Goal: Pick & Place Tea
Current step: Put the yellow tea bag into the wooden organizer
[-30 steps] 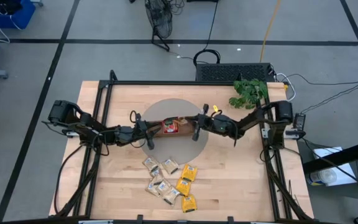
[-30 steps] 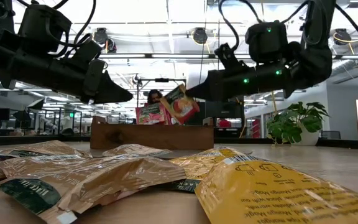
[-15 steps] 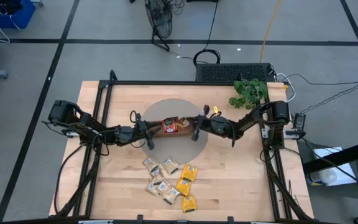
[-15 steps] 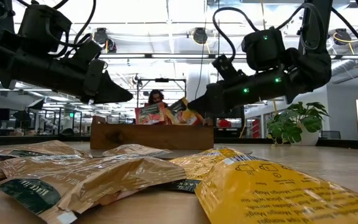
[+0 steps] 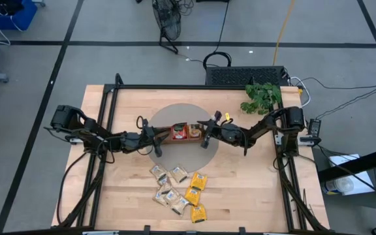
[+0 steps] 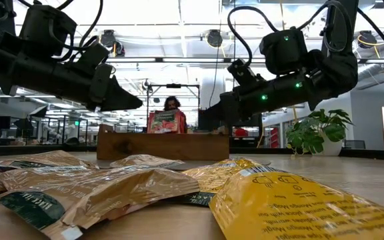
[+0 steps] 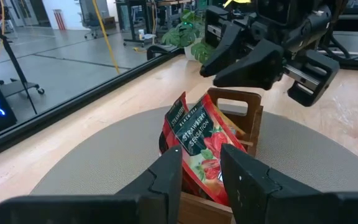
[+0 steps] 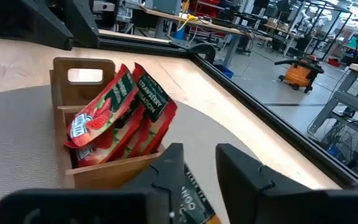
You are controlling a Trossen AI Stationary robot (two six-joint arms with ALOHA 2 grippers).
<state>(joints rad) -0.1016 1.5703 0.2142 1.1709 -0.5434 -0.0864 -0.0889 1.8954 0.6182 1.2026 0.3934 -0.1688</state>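
A brown wooden tray (image 5: 187, 139) stands on a round grey mat (image 5: 175, 114). Red sachets (image 7: 197, 137) stand upright in its left compartment, and an orange-beige sachet (image 5: 192, 130) lies in the one beside it. Beige sachets (image 5: 168, 183) and yellow sachets (image 5: 196, 189) lie loose on the table near its front edge. My right gripper (image 8: 201, 162) is open and low over the tray's right part, with a printed sachet (image 8: 191, 196) right below its fingers. My left gripper (image 7: 201, 168) is open and hovers just off the tray's left end, touching nothing. My right gripper is open over the printed sachet (image 8: 194, 199) in the tray. Its own finger (image 8: 169, 171) covers the spot, so I cannot tell whether it touches the sachet.
A potted plant (image 5: 262, 96) stands at the table's far right corner. A black frame (image 5: 175, 87) runs along the table's edges. Bare wood lies to the left and right of the loose sachets. A person (image 6: 172, 103) shows in the room behind the tray.
My right gripper has come down toward the tray and let go of an orange-red sachet. The sachet has gone from tilted above the tray wall to lying inside a compartment, out of sight in the low view.
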